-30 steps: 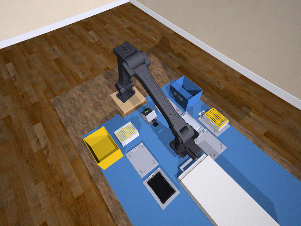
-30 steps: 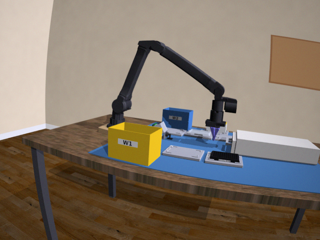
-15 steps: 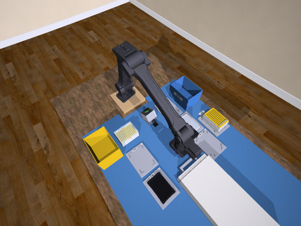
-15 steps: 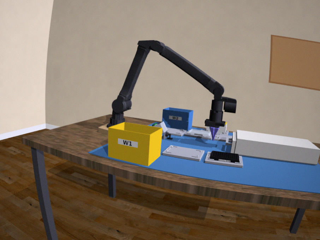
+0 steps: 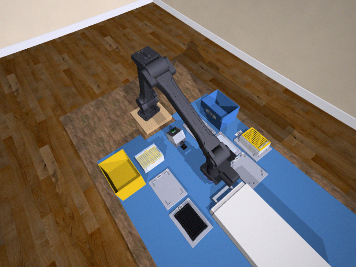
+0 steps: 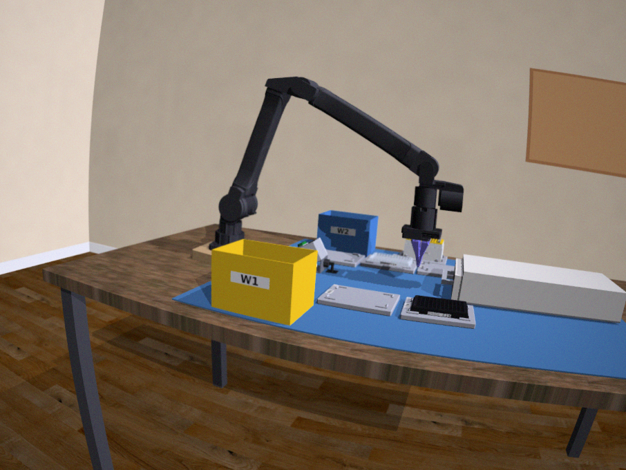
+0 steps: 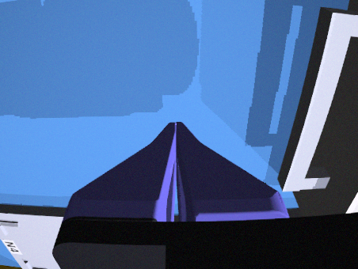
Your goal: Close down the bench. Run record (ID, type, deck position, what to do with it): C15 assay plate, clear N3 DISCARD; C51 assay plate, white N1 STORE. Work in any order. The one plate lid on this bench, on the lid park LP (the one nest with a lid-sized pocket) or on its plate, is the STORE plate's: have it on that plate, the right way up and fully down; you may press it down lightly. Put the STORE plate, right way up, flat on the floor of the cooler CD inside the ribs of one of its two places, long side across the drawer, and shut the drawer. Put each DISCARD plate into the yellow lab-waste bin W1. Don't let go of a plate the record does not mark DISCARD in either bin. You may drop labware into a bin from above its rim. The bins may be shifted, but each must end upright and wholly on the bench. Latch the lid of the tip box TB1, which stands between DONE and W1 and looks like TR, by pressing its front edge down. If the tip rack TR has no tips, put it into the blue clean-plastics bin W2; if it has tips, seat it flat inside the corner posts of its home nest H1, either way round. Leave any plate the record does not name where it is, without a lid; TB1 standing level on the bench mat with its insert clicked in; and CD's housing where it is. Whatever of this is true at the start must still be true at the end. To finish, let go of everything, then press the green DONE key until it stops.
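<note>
My gripper (image 5: pixel 215 180) is shut and empty, pointing down a little above the blue mat, just left of the front end of the white cooler CD (image 5: pixel 267 227). In the wrist view the closed fingertips (image 7: pixel 175 126) hang over bare mat, with the cooler's white drawer front and handle (image 7: pixel 316 114) at the right. The white plate (image 5: pixel 228 142) sits in a nest partly hidden behind my arm. The yellow bin W1 (image 5: pixel 122 173) and tip box TB1 (image 5: pixel 149 157) stand at the left. The tip rack TR (image 5: pixel 255 139), full of yellow tips, sits at the far right. The DONE key (image 5: pixel 175 135) is near the arm's base.
The blue bin W2 (image 5: pixel 219 109) stands at the back. An empty nest N4 (image 5: pixel 167 188) and a black plate in nest N2 (image 5: pixel 191 221) lie left of the cooler. An empty grey nest with corner posts (image 5: pixel 249 170) lies right of my wrist.
</note>
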Robot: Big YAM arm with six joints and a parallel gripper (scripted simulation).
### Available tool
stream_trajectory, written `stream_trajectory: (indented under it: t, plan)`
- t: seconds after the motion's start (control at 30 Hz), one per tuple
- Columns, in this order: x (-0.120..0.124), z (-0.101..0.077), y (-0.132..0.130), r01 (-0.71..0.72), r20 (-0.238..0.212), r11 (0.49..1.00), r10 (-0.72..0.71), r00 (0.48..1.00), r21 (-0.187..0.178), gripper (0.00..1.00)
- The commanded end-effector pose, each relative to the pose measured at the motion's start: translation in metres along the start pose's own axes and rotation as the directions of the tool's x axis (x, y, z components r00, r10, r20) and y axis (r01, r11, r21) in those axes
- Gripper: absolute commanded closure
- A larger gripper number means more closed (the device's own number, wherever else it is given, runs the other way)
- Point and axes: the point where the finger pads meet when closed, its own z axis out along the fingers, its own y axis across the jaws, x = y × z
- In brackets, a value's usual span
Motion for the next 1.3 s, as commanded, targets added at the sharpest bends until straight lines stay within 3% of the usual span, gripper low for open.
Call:
stream_trajectory:
  t: [0.0, 0.07, 0.2, 0.3, 0.43, 0.53, 0.6, 0.7, 0.83, 0.93, 1.1, 1.13, 1.2, 1.27]
  plan:
    - [-0.004, -0.009, -0.013, -0.004, 0.004, 1.000, 0.004, 1.000, 0.016, 1.00]
    - [-0.005, -0.004, -0.004, -0.001, 0.004, 1.000, 0.001, 1.000, -0.006, 1.00]
    - [-0.004, -0.046, -0.023, -0.004, 0.006, 0.997, 0.004, 1.000, 0.076, 1.00]
    - [-0.005, -0.050, -0.023, -0.002, 0.006, 0.997, 0.002, 1.000, 0.076, 1.00]
    - [-0.007, -0.035, -0.010, 0.003, 0.005, 1.000, -0.003, 1.000, 0.027, 1.00]
    - [-0.007, -0.042, -0.014, 0.003, 0.005, 0.999, -0.003, 1.000, 0.042, 1.00]
    - [-0.007, -0.060, -0.022, 0.001, 0.006, 0.997, -0.001, 1.000, 0.077, 1.00]
    - [-0.007, -0.063, -0.022, 0.001, 0.006, 0.997, -0.001, 1.000, 0.075, 1.00]
    - [-0.007, -0.048, -0.008, 0.003, 0.005, 1.000, -0.003, 1.000, 0.027, 1.00]
    - [-0.007, -0.073, -0.022, 0.001, 0.006, 0.997, -0.001, 1.000, 0.076, 1.00]
    - [-0.007, -0.078, -0.021, 0.001, 0.007, 0.997, -0.001, 1.000, 0.077, 1.00]
    - [-0.007, -0.049, -0.012, 0.003, 0.005, 1.000, -0.003, 1.000, 0.014, 1.00]
    - [-0.007, -0.047, -0.008, 0.003, 0.004, 1.000, -0.003, 1.000, 0.003, 1.00]
    - [-0.007, -0.068, -0.020, 0.002, 0.006, 0.999, -0.002, 1.000, 0.046, 1.00]
